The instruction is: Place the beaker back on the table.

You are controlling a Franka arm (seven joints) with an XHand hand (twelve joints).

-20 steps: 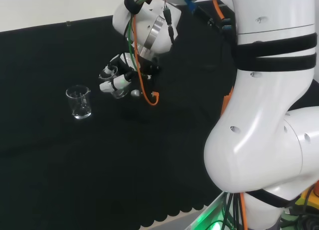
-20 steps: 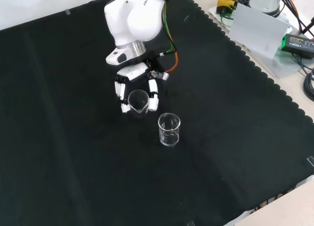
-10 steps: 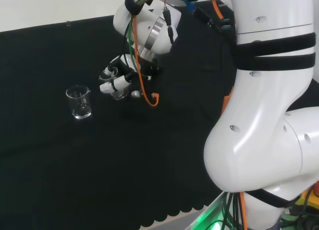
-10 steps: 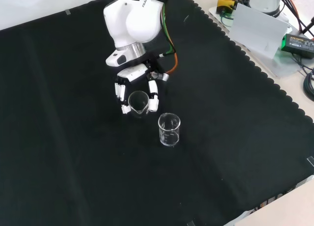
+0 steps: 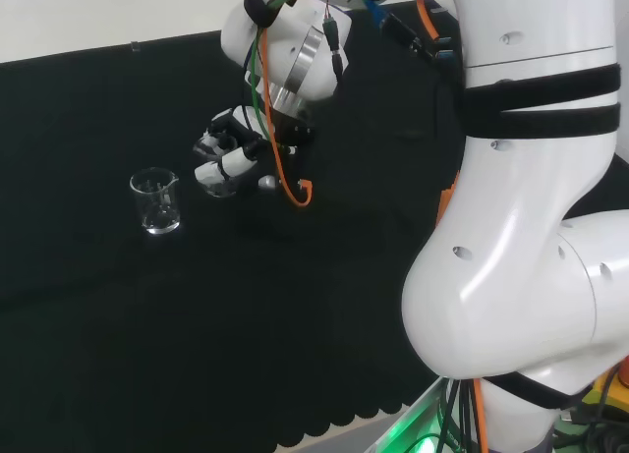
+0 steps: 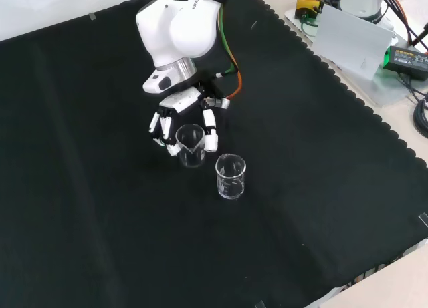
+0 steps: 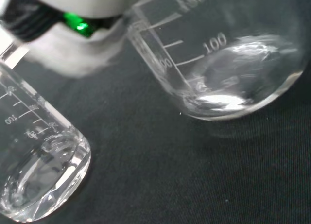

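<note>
Black cloth (image 6: 321, 188) under two clear beakers.
Hand (image 6: 180, 117) curled round one beaker (image 6: 190, 142), held upright; second beaker (image 6: 231, 176) standing just beside, apart.

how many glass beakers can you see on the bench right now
2. One beaker sits between the fingers of the hand; the other beaker stands free on the black cloth just in front.
</note>
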